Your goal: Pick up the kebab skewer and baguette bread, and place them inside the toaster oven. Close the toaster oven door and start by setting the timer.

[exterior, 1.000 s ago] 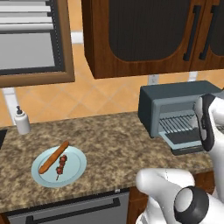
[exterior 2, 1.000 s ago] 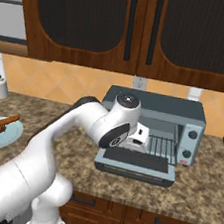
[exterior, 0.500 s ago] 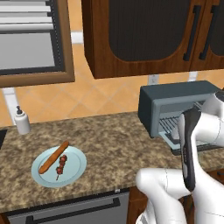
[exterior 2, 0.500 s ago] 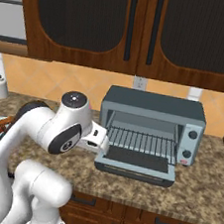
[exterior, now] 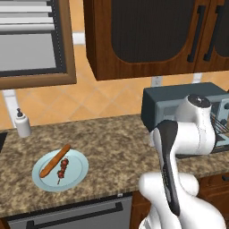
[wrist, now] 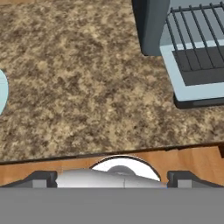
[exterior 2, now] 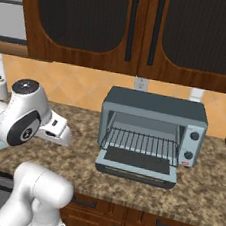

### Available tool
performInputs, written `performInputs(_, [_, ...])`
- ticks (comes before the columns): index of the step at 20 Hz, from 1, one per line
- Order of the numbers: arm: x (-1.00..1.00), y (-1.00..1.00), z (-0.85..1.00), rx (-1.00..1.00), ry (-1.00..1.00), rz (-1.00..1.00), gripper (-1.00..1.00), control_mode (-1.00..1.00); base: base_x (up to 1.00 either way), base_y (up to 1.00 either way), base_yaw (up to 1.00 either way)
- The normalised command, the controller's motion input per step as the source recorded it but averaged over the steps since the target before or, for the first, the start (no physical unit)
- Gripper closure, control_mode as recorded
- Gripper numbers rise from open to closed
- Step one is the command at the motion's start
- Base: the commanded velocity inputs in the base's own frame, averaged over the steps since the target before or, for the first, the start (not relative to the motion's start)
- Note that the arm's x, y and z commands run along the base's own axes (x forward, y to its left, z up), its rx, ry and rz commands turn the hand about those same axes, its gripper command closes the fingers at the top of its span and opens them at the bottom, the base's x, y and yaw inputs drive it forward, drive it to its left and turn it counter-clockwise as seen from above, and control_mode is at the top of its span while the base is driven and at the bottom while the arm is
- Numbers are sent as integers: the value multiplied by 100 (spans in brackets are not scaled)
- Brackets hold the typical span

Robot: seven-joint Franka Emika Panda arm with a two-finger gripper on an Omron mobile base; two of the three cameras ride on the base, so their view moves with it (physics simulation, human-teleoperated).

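The orange-brown baguette bread (exterior: 54, 160) and the kebab skewer (exterior: 62, 168) lie side by side on a pale blue plate (exterior: 76, 172) at the counter's left. The grey-blue toaster oven (exterior 2: 156, 108) stands at the right. The toaster oven door (exterior 2: 136, 166) is dropped flat, and the wire rack (exterior 2: 141, 143) inside is bare. My gripper (wrist: 112, 177) hangs above the bare granite between plate and oven, open, with nothing between its wide-set fingertips (wrist: 43, 177). In the hand view the plate's rim (wrist: 1, 92) shows at the left edge and the oven door (wrist: 197, 83) at the upper right.
A white soap bottle (exterior: 22, 124) stands by the back wall to the left of the plate. Dark wooden cabinets (exterior 2: 146, 28) hang above the counter. A dark dishwasher front (exterior: 67, 214) lies below the counter edge. Two knobs (exterior 2: 194, 137) sit on the oven's right panel.
My arm has swung left, away from the oven's open mouth to over the middle of the counter. The oven door stays down, and the food on the plate has not moved.
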Motion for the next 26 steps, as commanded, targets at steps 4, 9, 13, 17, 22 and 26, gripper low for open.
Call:
performInputs(4, [4,98,0,0,4,-7,-100,-100,0,0,0])
performInputs(9, [35,90,0,0,3,-9,-100,-100,0,0,0])
performInputs(13, [33,83,0,0,10,-10,-100,-100,0,0,0])
performInputs(17, [39,64,0,0,19,-1,-100,-100,0,0,0])
performInputs(22, [10,75,-14,0,26,0,-100,-100,0,0,0])
performInputs(26, [8,68,-10,0,27,0,-100,-100,0,0,0])
